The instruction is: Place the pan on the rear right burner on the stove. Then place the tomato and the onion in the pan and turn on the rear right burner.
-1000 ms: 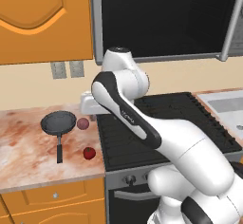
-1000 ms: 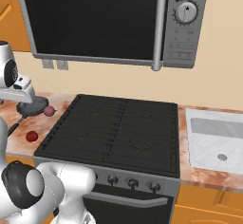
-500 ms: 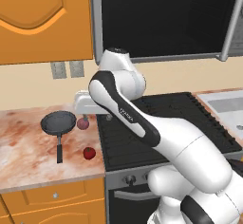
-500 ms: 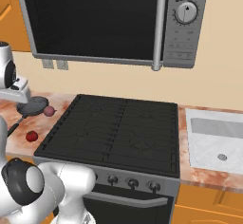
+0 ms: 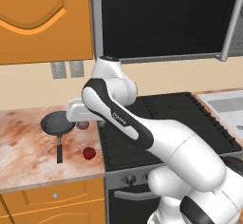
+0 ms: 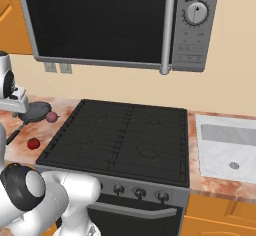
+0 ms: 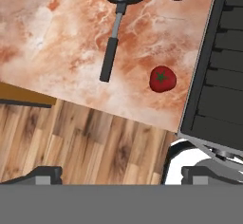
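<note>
The gripper [image 7: 122, 174] is hanging fully open and empty above the counter [image 5: 23, 142]. The pan [image 5: 57, 123] is lying near the stove [image 5: 161, 123] edge, the onion [image 5: 83, 125] at its 3 o'clock, the tomato [image 5: 88, 153] near the counter's front edge.

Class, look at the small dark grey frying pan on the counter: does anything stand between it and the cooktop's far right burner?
Yes, the purple onion does. The dark grey frying pan sits on the marbled counter; the black cooktop grates up to the rear right burner look bare. The purple onion lies beside the pan.
</note>
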Motion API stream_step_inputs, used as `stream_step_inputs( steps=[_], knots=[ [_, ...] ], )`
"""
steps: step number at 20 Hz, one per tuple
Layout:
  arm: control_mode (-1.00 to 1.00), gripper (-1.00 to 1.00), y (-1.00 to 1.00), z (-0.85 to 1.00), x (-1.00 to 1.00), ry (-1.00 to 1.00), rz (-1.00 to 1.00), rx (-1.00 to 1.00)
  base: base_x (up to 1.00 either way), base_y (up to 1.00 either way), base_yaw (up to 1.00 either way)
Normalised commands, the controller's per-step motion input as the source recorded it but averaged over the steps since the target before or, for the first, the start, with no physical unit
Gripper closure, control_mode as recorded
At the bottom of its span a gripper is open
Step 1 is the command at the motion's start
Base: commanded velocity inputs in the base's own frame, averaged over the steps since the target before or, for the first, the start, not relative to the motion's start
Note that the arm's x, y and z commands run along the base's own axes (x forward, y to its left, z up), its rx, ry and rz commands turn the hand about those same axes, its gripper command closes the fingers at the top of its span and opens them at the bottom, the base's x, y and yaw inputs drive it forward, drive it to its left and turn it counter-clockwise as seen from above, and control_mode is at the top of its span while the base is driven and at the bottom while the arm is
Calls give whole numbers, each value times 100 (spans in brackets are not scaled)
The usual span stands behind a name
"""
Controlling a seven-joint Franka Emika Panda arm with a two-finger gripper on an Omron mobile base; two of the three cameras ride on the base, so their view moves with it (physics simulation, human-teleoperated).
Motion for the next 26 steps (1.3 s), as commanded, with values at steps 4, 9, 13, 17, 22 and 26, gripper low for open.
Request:
stream_step_inputs(
  steps=[4, 9, 13, 17, 22, 26],
  knots=[
    [-100, -100, 21, -23, 0, 0, 7, 0, 0, 0, 0],
    [-100, -100, 17, -13, 1, 0, 6, 0, 0, 0, 0],
    [-100, -100, 15, -6, 11, 0, 5, 0, 0, 0, 0],
    [-100, -100, 10, -2, 23, 0, 3, 0, 0, 0, 0],
    [-100, -100, 4, -2, 24, 0, 2, 0, 0, 0, 0],
    [-100, -100, 0, -4, 24, 0, 0, 0, 0, 0, 0]
  ],
)
